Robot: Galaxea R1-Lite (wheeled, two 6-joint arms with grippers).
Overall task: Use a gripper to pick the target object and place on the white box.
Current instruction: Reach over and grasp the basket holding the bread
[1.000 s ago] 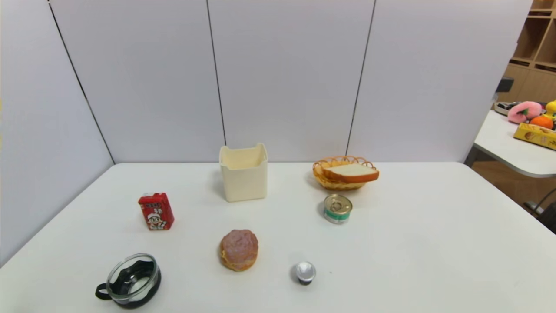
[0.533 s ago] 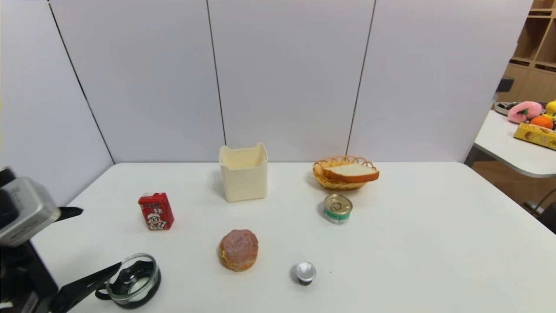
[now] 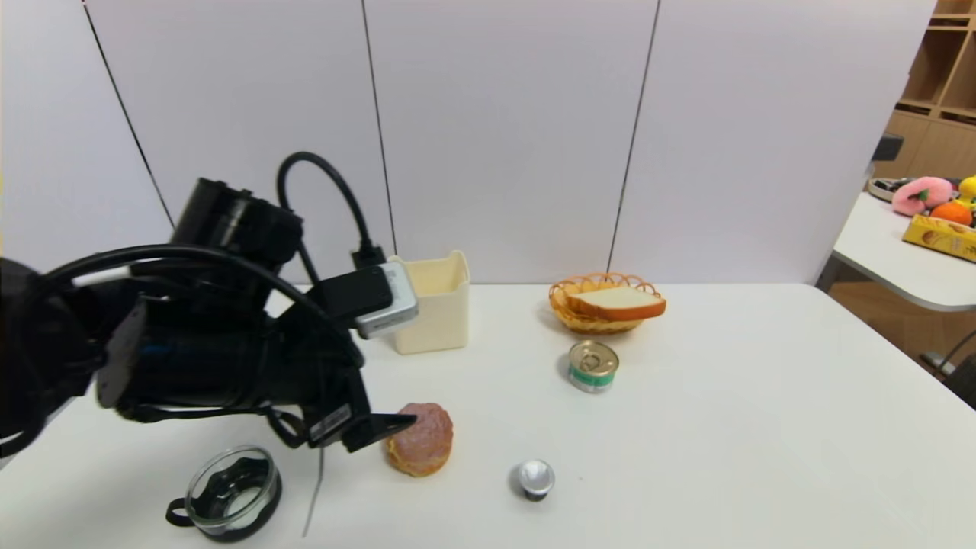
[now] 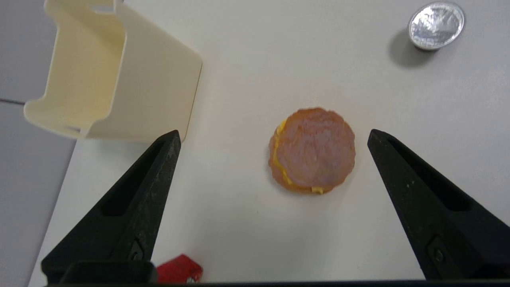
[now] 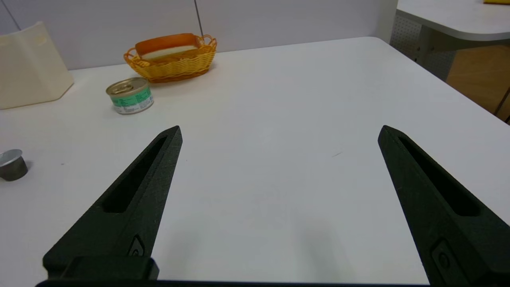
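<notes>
My black two-fingered left gripper (image 4: 273, 137) hangs spread wide, empty, over the round pinkish-brown bun (image 4: 313, 150). Cream-faced, brown-crusted toast slice (image 3: 616, 303) lies in the orange wicker basket (image 3: 591, 321) at two o'clock of the smooth cream-white plastic box (image 3: 429, 303), on a matte white table (image 3: 724, 427).

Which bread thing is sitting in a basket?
The toast slice, pale with a brown crust, lies in the orange wicker basket. The round pinkish bun sits straight on the table.

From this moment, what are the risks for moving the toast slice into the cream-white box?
1. The open left gripper frames the round pinkish-brown bun, not the cream-faced toast slice, so it may grab the wrong item.
2. The toast lies in the orange wicker basket; a grasp could catch the rim and drag it.
3. The green-labelled tin can stands just before the basket and could be knocked.
</notes>
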